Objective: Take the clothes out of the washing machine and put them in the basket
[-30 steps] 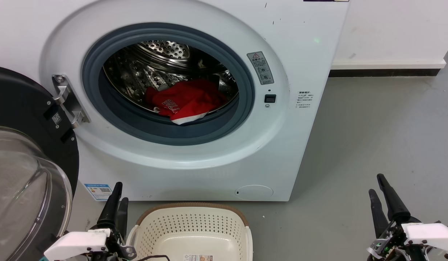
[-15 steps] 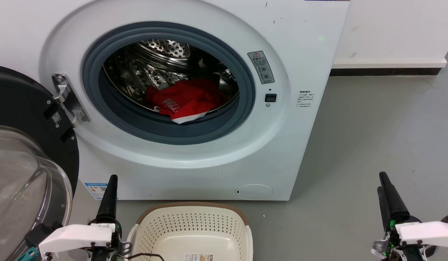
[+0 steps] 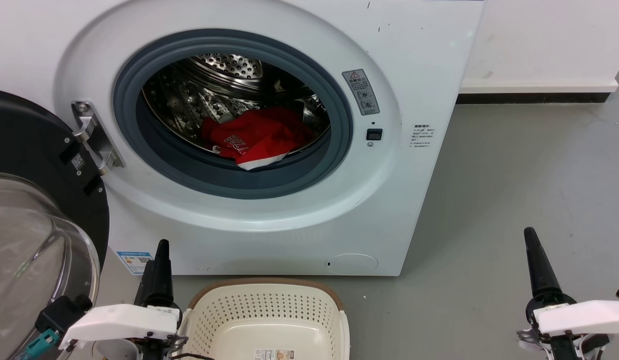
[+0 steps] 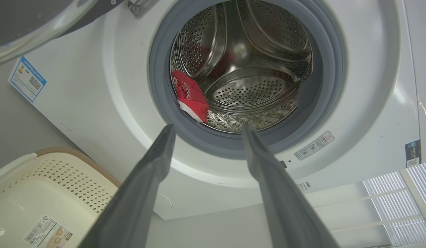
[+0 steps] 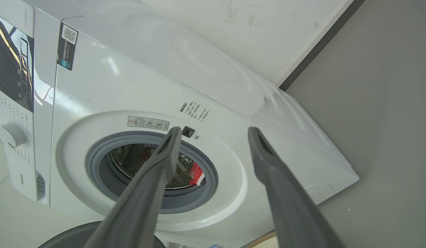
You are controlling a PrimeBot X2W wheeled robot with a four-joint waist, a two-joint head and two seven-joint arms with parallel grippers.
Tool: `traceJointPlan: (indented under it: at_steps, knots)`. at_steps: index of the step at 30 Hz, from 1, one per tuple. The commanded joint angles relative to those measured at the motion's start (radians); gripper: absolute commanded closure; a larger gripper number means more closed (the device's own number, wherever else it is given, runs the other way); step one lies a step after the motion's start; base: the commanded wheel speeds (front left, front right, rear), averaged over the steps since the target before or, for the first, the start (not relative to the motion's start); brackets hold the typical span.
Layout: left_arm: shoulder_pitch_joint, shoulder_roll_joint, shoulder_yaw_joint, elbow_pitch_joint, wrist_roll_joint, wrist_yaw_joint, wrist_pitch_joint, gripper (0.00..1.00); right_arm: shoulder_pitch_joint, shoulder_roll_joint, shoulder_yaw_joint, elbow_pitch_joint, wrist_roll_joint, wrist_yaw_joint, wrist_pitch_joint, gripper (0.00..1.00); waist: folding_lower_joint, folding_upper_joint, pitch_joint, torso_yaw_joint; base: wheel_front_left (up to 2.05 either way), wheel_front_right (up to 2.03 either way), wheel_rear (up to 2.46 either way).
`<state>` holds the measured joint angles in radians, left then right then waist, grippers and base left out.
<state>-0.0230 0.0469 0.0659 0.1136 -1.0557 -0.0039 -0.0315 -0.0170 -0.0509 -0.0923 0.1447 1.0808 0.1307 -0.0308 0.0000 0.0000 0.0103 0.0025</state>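
Observation:
The clothes (image 3: 256,137) lie as a red heap with white lettering and white trim at the bottom of the steel drum, inside the white washing machine (image 3: 414,75); they also show in the wrist views as clothes (image 4: 190,100) and clothes (image 5: 196,174). The cream basket (image 3: 266,305) with a brown rim stands on the floor before the machine, with a paper label on its bottom and nothing else in it. My left gripper (image 3: 156,255) is open just left of the basket; the left gripper (image 4: 208,128) points at the porthole. My right gripper (image 3: 529,235) is open over the floor at the lower right, and the right gripper (image 5: 215,130) holds nothing.
The black-framed glass door (image 3: 39,200) hangs open at the left, close beside my left arm. Grey floor (image 3: 514,175) stretches to the right of the machine up to a white wall with a dark skirting strip (image 3: 529,99).
Both wrists have turned and risen slightly. The right gripper's two fingers now line up edge-on in the head view. The clothes and the basket have not moved.

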Motion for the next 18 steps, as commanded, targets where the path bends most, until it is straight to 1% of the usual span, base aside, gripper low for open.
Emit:
traceJointPlan:
  at_steps: [1, 12, 18]
  knots:
    - [0.0, 0.002, -0.006, -0.025, 0.04, 0.007, -0.011, 0.0, -0.007, 0.0, 0.004, -0.028, -0.038, 0.0, -0.01, 0.0, 0.0, 0.0, 0.0, 0.0, 0.0, 0.0, 0.0]
    - [0.017, 0.003, -0.032, -0.056, 0.241, 0.036, -0.049, 0.0, 0.015, 0.0, 0.034, -0.083, -0.256, 0.0, -0.048, 0.0, 0.0, 0.0, 0.0, 0.001, 0.0, 0.0, 0.0]
    - [0.025, 0.003, -0.043, -0.069, 0.332, 0.049, -0.068, 0.0, 0.028, 0.0, 0.049, -0.105, -0.366, 0.0, -0.068, 0.0, 0.0, 0.0, 0.001, 0.001, 0.0, 0.0, 0.0]
